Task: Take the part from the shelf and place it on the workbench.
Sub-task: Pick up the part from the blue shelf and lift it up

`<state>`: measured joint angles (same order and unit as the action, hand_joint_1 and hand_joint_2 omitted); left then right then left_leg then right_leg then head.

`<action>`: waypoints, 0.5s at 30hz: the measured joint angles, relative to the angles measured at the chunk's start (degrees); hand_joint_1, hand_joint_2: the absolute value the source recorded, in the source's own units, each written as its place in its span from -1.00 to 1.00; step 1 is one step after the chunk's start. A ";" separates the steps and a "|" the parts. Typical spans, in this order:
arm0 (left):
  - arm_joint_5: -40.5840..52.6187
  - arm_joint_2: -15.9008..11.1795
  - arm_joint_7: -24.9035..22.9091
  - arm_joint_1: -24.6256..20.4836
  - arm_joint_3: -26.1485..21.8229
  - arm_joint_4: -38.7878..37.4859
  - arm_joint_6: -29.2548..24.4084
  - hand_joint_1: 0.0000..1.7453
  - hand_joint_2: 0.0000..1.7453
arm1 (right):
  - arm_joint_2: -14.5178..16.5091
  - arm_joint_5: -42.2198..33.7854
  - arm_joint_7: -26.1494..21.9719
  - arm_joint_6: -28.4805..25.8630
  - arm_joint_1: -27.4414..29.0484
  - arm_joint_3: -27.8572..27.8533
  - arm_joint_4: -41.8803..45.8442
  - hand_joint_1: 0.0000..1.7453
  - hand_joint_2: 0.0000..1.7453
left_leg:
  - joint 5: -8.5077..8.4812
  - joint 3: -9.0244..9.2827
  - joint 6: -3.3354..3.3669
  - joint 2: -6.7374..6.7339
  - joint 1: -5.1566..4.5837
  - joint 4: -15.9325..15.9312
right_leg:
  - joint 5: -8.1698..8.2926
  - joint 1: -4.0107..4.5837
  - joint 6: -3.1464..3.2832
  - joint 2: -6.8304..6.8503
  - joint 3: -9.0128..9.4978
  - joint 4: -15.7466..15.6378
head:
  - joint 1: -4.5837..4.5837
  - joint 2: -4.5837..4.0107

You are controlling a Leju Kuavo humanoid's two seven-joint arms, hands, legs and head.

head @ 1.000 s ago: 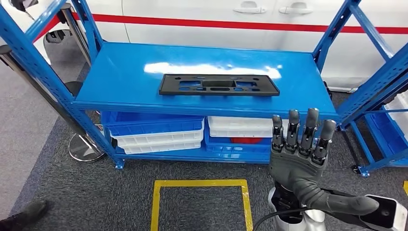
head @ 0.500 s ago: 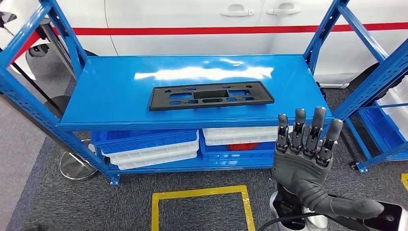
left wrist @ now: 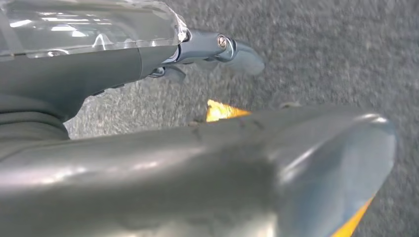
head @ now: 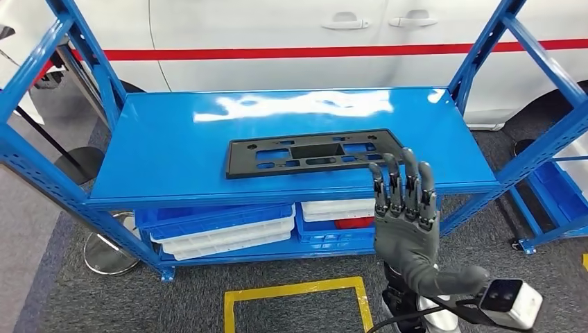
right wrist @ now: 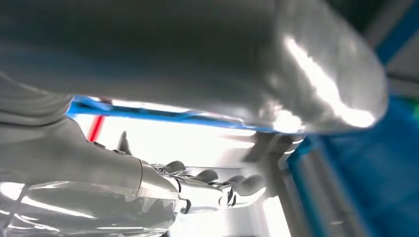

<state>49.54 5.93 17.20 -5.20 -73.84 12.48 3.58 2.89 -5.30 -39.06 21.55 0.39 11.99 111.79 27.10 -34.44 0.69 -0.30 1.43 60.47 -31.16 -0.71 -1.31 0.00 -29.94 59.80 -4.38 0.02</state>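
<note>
A flat black plastic part (head: 315,152) with several cut-outs lies lengthwise on the blue shelf's top board (head: 173,146), near its front edge. My right hand (head: 405,211) is raised in front of the shelf with its fingers straight up and close together, thumb out to the side, holding nothing. Its fingertips (head: 402,166) overlap the part's near right corner in the head view; I cannot tell whether they touch it. In the right wrist view the fingers (right wrist: 207,182) stretch toward the shelf frame. My left hand (left wrist: 217,47) hangs over grey carpet and holds nothing.
Stacked blue and white trays (head: 222,225) fill the lower shelf. Blue uprights (head: 485,48) frame the shelf's corners, and another blue rack (head: 555,187) stands to the right. A yellow floor marking (head: 298,291) lies before the shelf. A white car (head: 277,28) is behind.
The camera has moved, so the shelf sits a little lower and looks closer. My right hand has shifted left toward the part, and its fingers have stayed straight.
</note>
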 joint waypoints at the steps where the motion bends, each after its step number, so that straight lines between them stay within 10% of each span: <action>1: 0.03 -0.01 0.09 -0.05 -0.01 0.00 0.07 -1.00 -1.00 | -0.57 0.14 0.00 -0.63 0.15 0.44 -0.67 -1.00 -1.00 | 0.16 0.33 0.35 0.03 0.03 -0.15 | -0.97 -0.07 -0.26 0.00 -1.17 2.22 | 0.00 0.00; 4: 0.04 -0.01 0.32 -0.16 -0.01 0.00 0.18 -1.00 -1.00 | -1.76 0.31 0.00 -1.41 0.21 1.56 -3.22 -1.00 -1.00 | 0.99 1.17 0.95 0.10 -0.22 -0.28 | -4.01 -0.10 -0.69 0.00 -8.35 13.21 | 0.01 0.00; 6: 0.04 -0.01 0.37 -0.12 -0.01 0.00 0.20 -1.00 -1.00 | -2.20 0.41 0.01 -1.88 0.15 2.16 -4.59 -1.00 -1.00 | 1.80 2.19 1.03 0.28 -0.53 -0.30 | -2.04 0.05 -0.30 -0.01 -11.19 15.21 | 0.02 0.00; 9: 0.06 0.14 0.42 -0.11 -0.01 -0.05 0.20 -1.00 -1.00 | -2.66 0.43 0.25 -3.22 -0.26 2.78 -5.72 -1.00 -1.00 | 3.11 4.16 1.03 0.57 -1.03 -0.61 | 5.59 0.92 1.70 -0.04 -8.89 5.90 | -0.01 0.00; 12: 0.12 0.36 0.40 -0.22 -0.01 -0.20 0.10 -1.00 -1.00 | -2.92 0.62 0.98 -5.11 -0.62 3.65 -6.58 -1.00 -1.00 | 3.59 5.03 0.49 0.69 -0.98 -1.38 | 6.82 1.75 3.25 0.08 -6.97 1.22 | 0.03 0.00; 15: 0.18 0.35 0.18 -0.22 -0.01 -0.20 -0.06 -1.00 -1.00 | -2.99 1.03 1.65 -6.45 -0.76 4.50 -7.48 -1.00 0.50 | 4.08 5.73 -0.30 0.49 -1.10 -1.92 | 6.64 1.32 3.41 0.29 -4.99 -1.95 | 0.04 0.00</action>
<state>49.71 6.28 17.38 -5.42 -73.85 12.28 3.52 -0.10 -4.27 -37.41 15.11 -0.37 16.49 104.31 31.19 -28.71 0.39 0.20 0.32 58.54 -24.52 0.61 2.09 0.30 -34.92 57.84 -4.33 0.02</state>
